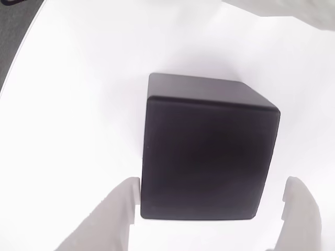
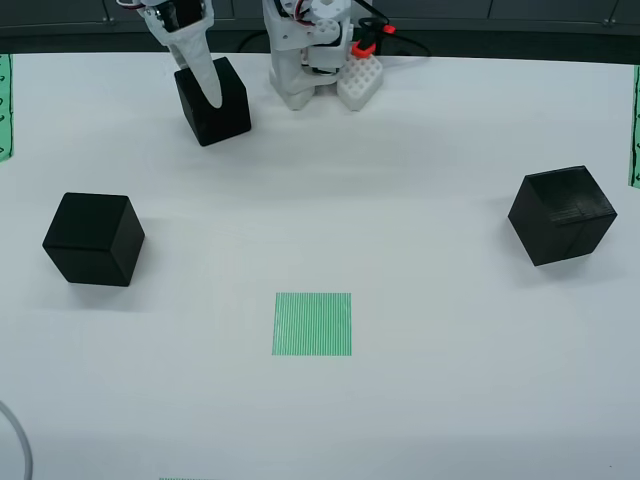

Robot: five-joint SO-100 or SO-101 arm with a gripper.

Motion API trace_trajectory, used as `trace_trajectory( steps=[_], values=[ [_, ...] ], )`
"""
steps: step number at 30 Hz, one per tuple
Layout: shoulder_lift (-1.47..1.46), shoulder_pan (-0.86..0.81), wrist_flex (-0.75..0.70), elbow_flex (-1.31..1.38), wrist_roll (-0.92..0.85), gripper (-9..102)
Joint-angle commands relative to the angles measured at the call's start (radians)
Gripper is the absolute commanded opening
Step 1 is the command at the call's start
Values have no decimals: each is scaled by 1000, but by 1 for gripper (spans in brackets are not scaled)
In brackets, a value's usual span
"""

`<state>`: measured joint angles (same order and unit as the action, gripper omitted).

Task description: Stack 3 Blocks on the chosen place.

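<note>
surface: you had a plain white tabletop (image 2: 420,400) | far edge: a dark band (image 2: 520,35) ran behind it in the overhead view | side edges: you saw green patterned strips at left (image 2: 4,105) and right (image 2: 635,125) | near-left corner: a thin grey curved cable (image 2: 20,445) lay there

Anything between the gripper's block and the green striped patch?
Nothing: in the view from above, only bare white surface separates the block at the gripper from the patch.

Three matte black blocks (image 2: 212,100) (image 2: 94,239) (image 2: 561,215), green-and-white striped patch (image 2: 312,323), white table (image 2: 420,160), white tool (image 1: 209,219).
</note>
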<state>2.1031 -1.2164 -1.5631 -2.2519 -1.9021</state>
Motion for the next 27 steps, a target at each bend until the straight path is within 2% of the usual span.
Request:
trace_trajectory(
  steps=[1,17,24,27],
  values=[
    [-9,18,-9,-12,-8,33],
    [-58,44,57,-55,-3,33],
    [-69,54,69,-46,9,18],
    [-69,55,69,-34,11,16]
  ],
)
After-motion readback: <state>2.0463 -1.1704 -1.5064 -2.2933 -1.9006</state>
